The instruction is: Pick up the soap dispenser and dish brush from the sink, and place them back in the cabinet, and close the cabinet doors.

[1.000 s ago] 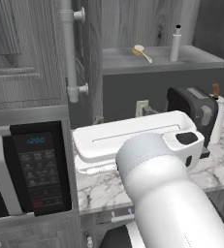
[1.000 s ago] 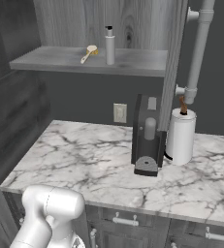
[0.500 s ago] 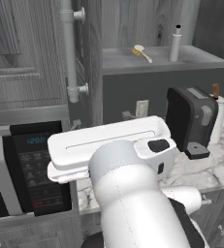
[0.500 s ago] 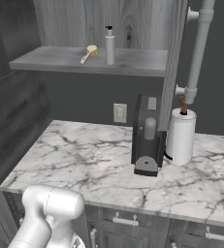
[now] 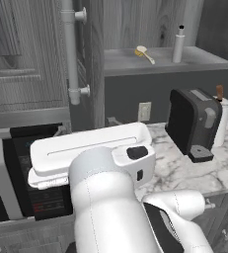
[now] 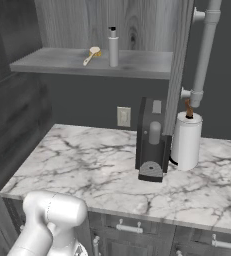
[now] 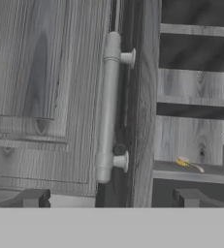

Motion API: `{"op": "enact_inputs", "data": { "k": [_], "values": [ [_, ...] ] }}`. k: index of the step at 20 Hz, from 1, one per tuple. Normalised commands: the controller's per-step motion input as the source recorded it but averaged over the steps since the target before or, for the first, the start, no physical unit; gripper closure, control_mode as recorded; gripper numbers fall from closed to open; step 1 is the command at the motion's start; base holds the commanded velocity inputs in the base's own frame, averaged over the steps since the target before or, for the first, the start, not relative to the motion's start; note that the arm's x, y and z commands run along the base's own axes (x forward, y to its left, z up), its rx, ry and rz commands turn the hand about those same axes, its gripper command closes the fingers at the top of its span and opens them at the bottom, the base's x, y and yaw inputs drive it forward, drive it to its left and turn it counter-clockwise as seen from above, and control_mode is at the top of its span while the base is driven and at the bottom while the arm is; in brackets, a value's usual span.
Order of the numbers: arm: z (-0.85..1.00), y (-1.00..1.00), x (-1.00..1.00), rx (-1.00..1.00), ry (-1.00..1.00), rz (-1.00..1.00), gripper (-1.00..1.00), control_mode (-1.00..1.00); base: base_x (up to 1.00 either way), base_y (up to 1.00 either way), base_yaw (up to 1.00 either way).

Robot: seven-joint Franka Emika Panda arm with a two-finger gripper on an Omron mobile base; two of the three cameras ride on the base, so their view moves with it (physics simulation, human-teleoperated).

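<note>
microwave (image 5: 17, 183) partly behind arm, cabinet doors (image 7: 40, 97) cropped

Glossy white rounded arm (image 5: 110, 197) segments, dark joint seams, and a black oval button.

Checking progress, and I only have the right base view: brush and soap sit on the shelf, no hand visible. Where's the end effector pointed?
Observer: In the hand view the end effector faces a cabinet door, lined up below its long white bar handle.
Operator: Open or shut?
Observer: Open, nothing between the fingertips.
Operator: Is that door closed yet?
Observer: No. In the left base view it stands swung out, handle toward the camera, with the shelf exposed beside it.
Operator: Anything left of the counter I can't see?
Observer: A black microwave, partly behind the arm.
</note>
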Motion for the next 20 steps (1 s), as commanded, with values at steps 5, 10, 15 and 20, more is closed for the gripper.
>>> {"op": "enact_inputs", "data": {
  "k": [5,10,15,20],
  "values": [
    [0.00,0.05,0.32,0.00,-0.02,-0.02,-1.00,-1.00,0.00,0.00,0.00],
    [-0.07,0.00,0.26,0.00,-0.03,-0.05,-1.00,-1.00,0.00,0.00,0.00],
    [-0.07,0.01,0.27,0.00,-0.02,-0.06,-1.00,-1.00,0.00,0.00,0.00],
    [-0.03,0.07,0.30,0.00,-0.02,-0.06,-1.00,-1.00,0.00,0.00,0.00]
  ]
}}
